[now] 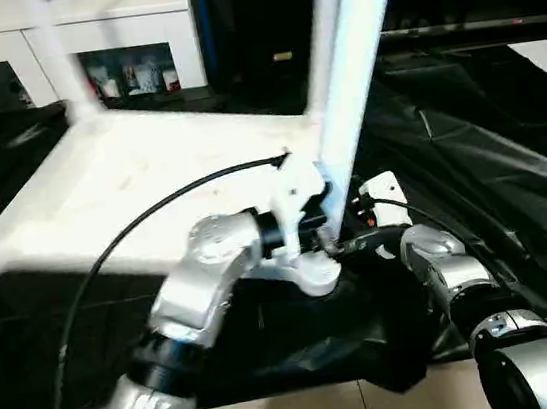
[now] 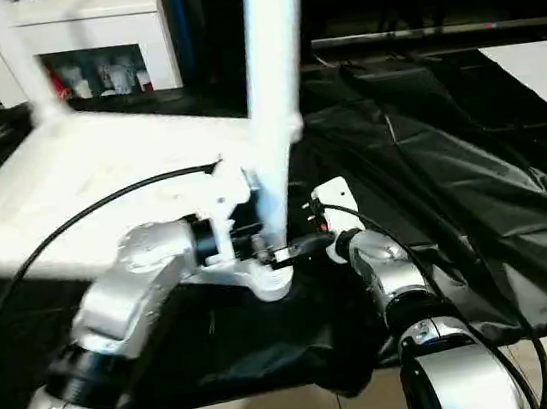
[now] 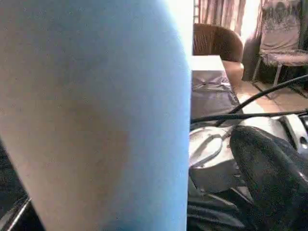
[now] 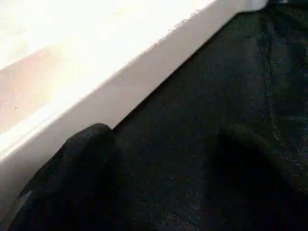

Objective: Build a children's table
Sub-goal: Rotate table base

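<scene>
White leg (image 1: 351,63) upright in near corner socket (image 1: 313,272), between wide-spread left gripper (image 1: 318,221) fingers; right gripper (image 4: 159,183) wide, empty. Seating step; next needs downward push.

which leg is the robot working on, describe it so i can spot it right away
Find the white tabletop lying upside down on the black-draped table. At its near corner, a white leg rises from the round socket, between the left gripper and right gripper. Other legs stand at farther corners.
</scene>
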